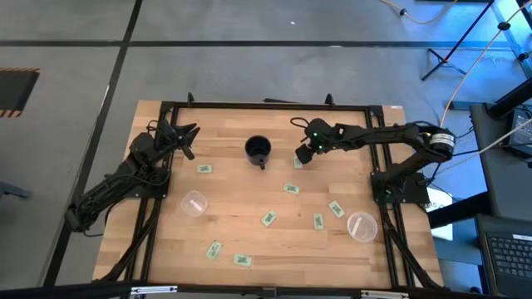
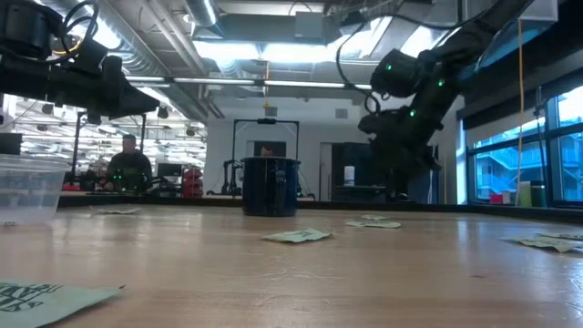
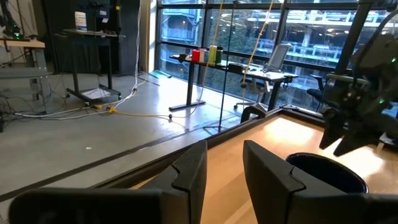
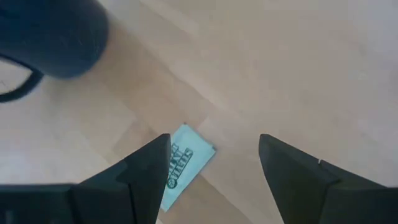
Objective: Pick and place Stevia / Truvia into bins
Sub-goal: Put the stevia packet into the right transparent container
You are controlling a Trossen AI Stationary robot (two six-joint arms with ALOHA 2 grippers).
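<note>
Wooden table [image 1: 249, 191]: right gripper [image 4: 211, 168] spread wide over sachet [image 4: 180, 163], probably light, limp; pinch an edge. Left gripper [image 3: 224, 165] parted, empty.

A dark blue round mug [image 2: 271, 186] stands far back on the light brown wooden table [image 2: 364, 273]. Small flat pale green paper packets [image 2: 297, 236] lie around it. A clear plastic cup [image 2: 27, 189] sits at the left edge. A dark robot arm [image 2: 414, 100] hangs down beside the mug.
</note>
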